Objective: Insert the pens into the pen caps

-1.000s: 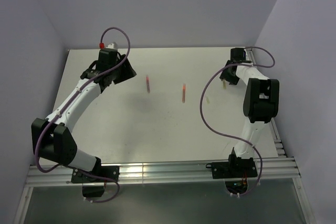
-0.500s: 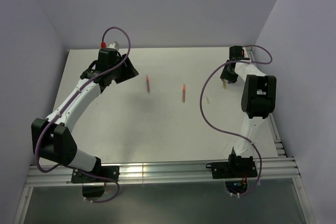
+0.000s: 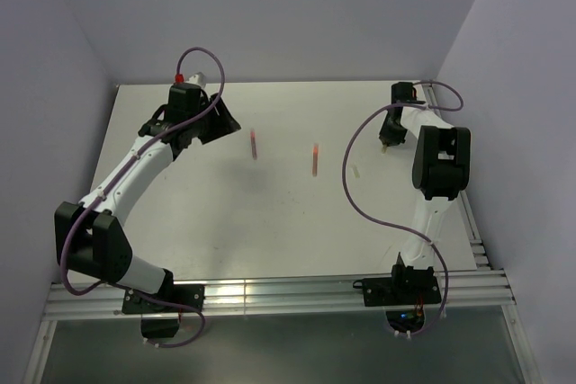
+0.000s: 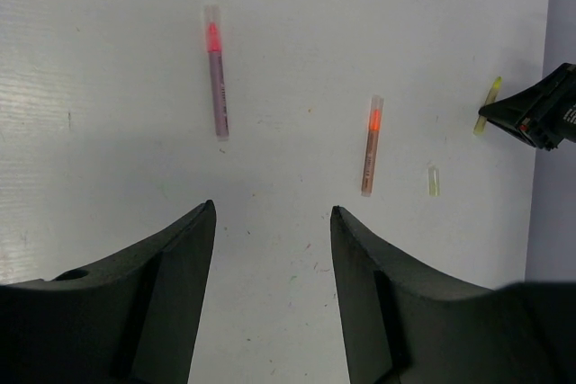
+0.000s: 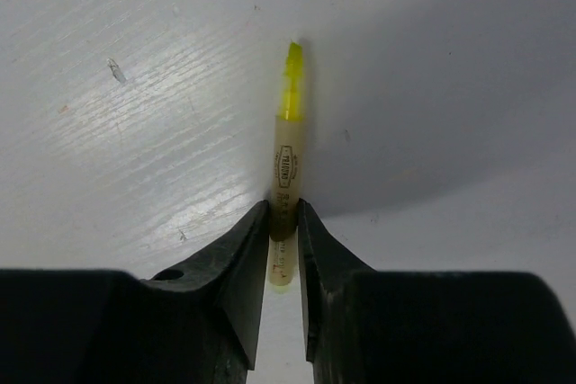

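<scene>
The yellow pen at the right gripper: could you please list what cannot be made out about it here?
- Right wrist view: the print on the yellow pen is blurred, and the right gripper covers part of its barrel.
- Left wrist view: that gripper hides the pen's middle.
- Top view: the pen is tiny and half under that gripper, so lifted or resting is unclear.

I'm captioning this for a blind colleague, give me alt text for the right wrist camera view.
The right hand pinches the lower barrel of a pale pen between its dark fingers; the pen's bare yellow tip points away over the white table.
</scene>
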{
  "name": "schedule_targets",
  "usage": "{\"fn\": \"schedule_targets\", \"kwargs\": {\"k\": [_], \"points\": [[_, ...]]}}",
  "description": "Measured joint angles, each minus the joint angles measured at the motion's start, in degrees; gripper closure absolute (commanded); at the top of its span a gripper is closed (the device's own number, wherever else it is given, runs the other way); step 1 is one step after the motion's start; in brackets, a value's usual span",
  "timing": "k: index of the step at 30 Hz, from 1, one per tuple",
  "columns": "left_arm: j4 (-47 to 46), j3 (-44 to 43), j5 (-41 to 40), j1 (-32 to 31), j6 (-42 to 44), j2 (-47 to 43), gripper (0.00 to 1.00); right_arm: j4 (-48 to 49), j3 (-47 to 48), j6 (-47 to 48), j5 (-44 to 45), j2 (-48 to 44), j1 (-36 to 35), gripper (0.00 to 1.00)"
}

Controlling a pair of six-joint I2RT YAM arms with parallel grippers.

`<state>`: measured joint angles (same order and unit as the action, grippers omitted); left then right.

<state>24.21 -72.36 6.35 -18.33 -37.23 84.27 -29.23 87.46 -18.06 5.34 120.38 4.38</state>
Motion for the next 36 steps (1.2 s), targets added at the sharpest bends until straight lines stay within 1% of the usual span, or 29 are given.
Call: {"fn": "schedule_targets", "kwargs": {"k": [3,4,7,13,16,18,20,23,28,33,36], "points": [[-0.24,0.02,1.4,0.35,-0.33,0.28,0.41,0.0,0.0,0.02,-0.02,0.0,0.0,0.78],[-0.52,0.04,1.86,0.52,-0.5,0.39,0.42,0.0,0.0,0.0,-0.04,0.0,0.0,0.86],[-1.49,0.44,3.3,0.96,-1.31,0.48,0.43,0.0,0.0,0.09,-0.07,0.0,0.0,1.0],[-3.43,1.68,7.76,1.66,-2.67,0.72,0.42,0.04,-1.03,-0.09,-0.7,-1.09,-0.52,1.0],[-5.38,2.54,10.99,2.14,-3.61,0.72,0.42,0.42,-4.85,-0.31,-3.98,-5.29,-1.75,1.0],[-6.62,3.17,12.98,2.49,-4.26,0.72,0.41,1.11,-8.35,-0.52,-6.73,-10.36,-3.48,1.0],[-7.89,3.78,14.78,2.82,-4.68,0.7,0.4,1.95,-11.13,-0.85,-9.49,-15.8,-6.05,1.0],[-10.03,4.66,16.94,3.17,-5.55,0.57,0.39,5.73,-14.56,-2.16,-14.25,-23.76,-11.19,1.0],[-12.17,6.47,18.75,3.21,-6.03,-1.73,0.38,15.98,-20.79,-7.19,-25.7,-34.32,-20.37,1.0],[-15.5,7.82,20.2,3.21,-7.08,-5.03,0.38,26.03,-24.5,-12.83,-32.65,-36.68,-27.61,1.0],[-17.88,8.57,21.33,3.19,-7.89,-6.25,0.37,29.94,-25.86,-15.69,-35.52,-36.68,-31.63,1.0]]}}
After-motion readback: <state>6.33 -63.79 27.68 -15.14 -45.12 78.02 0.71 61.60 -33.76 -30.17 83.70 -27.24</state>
